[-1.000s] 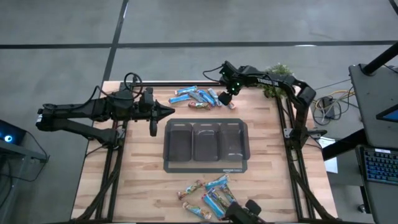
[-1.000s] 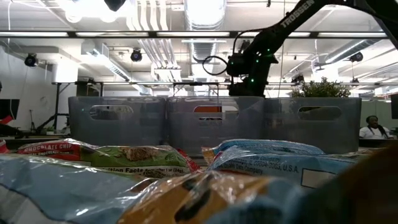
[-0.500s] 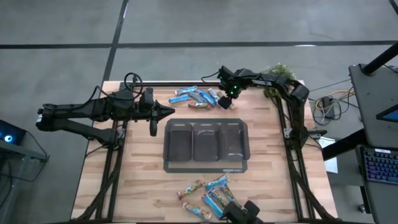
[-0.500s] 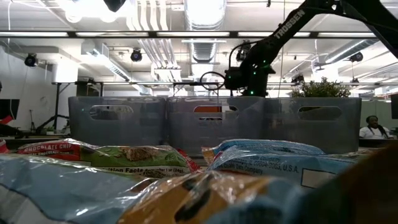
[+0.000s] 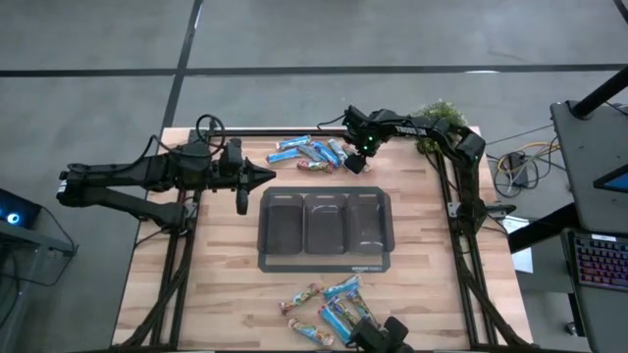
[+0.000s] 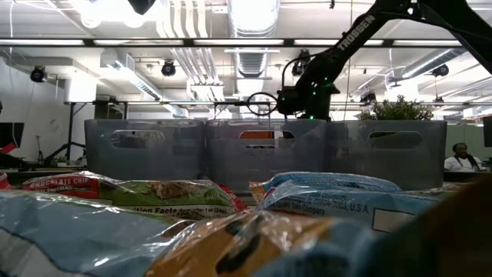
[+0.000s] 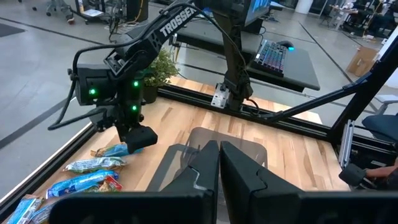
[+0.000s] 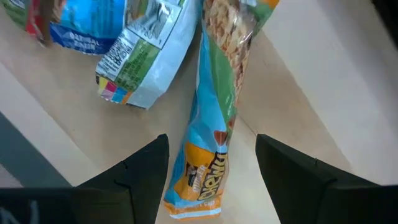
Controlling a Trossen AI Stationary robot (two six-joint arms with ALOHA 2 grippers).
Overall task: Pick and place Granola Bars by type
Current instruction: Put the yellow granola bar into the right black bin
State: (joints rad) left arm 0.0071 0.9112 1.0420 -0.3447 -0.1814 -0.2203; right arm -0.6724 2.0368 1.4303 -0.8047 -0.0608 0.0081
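The right pincer (image 5: 354, 162) hung low over the far cluster of shiny wrapped granola bars (image 5: 309, 152) near the back edge of the pale wooden-plank tabletop (image 5: 216, 284). Its two dark fingers (image 8: 140, 177) stood wide apart, with nothing between them touching either one. In the right wrist view, a light-blue and orange wrapped bar (image 8: 208, 149) lay flat on the wood directly below the gap between those fingers, its length running lengthwise along the gap. Just beside it lay a white and green wrapper (image 8: 146, 56) and, partly overlapping that one, a blue wrapper (image 8: 84, 22).

The left pincer (image 5: 267, 176) was held above the tabletop's left half, pointing toward the grey plastic three-compartment tray (image 5: 325, 228) in the middle of the table, its fingers (image 7: 205, 171) pressed together and holding nothing. From its wrist view the right arm showed farther off, with green lights glowing on its wrist, above the blue-wrapped bars (image 7: 87, 180) at the table's edge.

All three compartments of the tray showed only their dark floors. A second cluster of wrapped bars (image 5: 329, 309), blue and orange-brown, lay near the front edge of the tabletop, well apart from the first. In the low view these near bars (image 6: 154, 196) filled the foreground, with the tray's grey wall (image 6: 261, 150) behind them. A small green potted plant (image 5: 439, 116) stood at the far right corner.
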